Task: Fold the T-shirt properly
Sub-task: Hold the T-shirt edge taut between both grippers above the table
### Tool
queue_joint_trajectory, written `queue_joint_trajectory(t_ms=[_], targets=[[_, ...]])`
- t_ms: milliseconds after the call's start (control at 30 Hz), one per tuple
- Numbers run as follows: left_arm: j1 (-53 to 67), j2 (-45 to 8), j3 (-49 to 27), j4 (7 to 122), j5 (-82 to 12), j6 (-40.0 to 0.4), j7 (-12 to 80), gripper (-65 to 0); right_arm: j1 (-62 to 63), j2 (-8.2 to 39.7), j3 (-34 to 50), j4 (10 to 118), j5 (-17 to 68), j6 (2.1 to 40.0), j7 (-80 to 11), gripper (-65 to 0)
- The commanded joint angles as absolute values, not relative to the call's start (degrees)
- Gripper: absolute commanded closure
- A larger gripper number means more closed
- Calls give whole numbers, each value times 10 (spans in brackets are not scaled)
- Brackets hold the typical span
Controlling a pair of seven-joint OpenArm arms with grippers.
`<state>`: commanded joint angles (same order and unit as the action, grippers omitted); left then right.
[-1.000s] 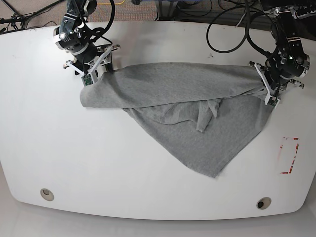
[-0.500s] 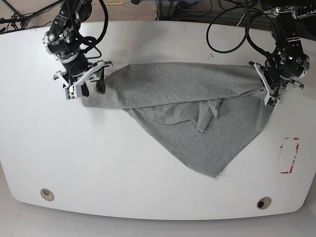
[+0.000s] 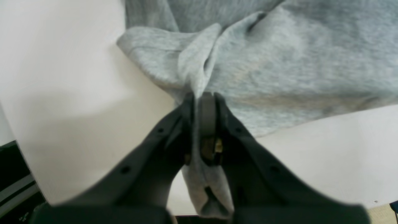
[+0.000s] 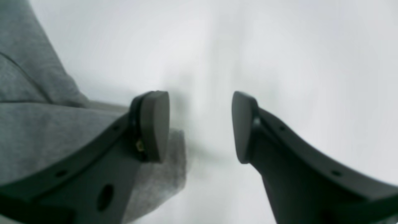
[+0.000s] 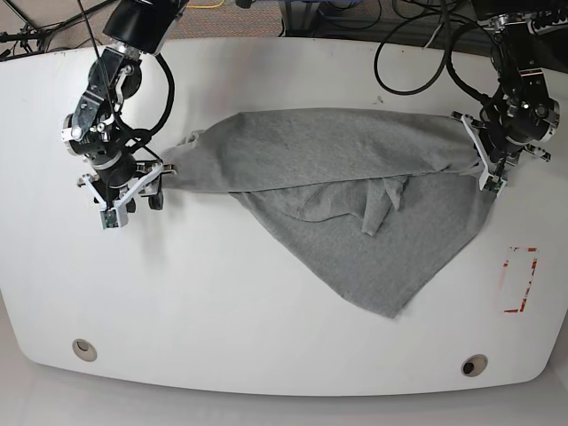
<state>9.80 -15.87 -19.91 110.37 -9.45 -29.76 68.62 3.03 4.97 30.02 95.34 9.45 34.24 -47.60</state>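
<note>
Surface: white table [image 5: 266, 337] with rounded corners; cables ran behind its far edge.
Right gripper [image 5: 133, 193]: at base view's left, jaws spread wide with nothing between them, just off the cloth's edge.
T-shirt [image 5: 355, 204]: grey, rumpled across the table's middle, tapering to a near point; no lettering readable.
Left gripper [image 5: 491, 169]: clamped on a bunched fold.
Red-outlined marking [image 5: 520, 280]: near the table's edge; unreadable.
Left wrist view: pinched fabric [image 3: 199, 93] seen close.
</note>
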Motion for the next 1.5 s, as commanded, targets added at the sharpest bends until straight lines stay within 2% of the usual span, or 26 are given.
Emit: queue_joint_trajectory(t_ms=[167,600,1033,1100,1200,1233,1300,1500], targets=[[97,-159,-199,1104,-95,-298,686,-10,38,44,308,946,107,343,-522,-312],[96,-159,-199,1104,-95,-298,686,-10,19,26,310,912,190,338,-543,-312],[96,-159,-199,1104,-95,-298,686,-10,-9,9,307,915,200,337,-544,-301],[96,-159,-199,1104,-95,-298,686,-10,-15,5,307,916,200,338,-544,-271],[96,-159,-199,1104,-95,-298,686,-10,-19,4,308,923,200,338,-544,-138],[96,-159,-199,1104,-95,-298,686,-10,-20,4,308,925,200,338,-544,-65],[96,-159,-199,1104,-95,-298,686,-10,-21,4,309,931,200,338,-544,0],[95,-159,-199,1105,-96,-298,686,-10,-34,4,309,978,200,338,-544,0]])
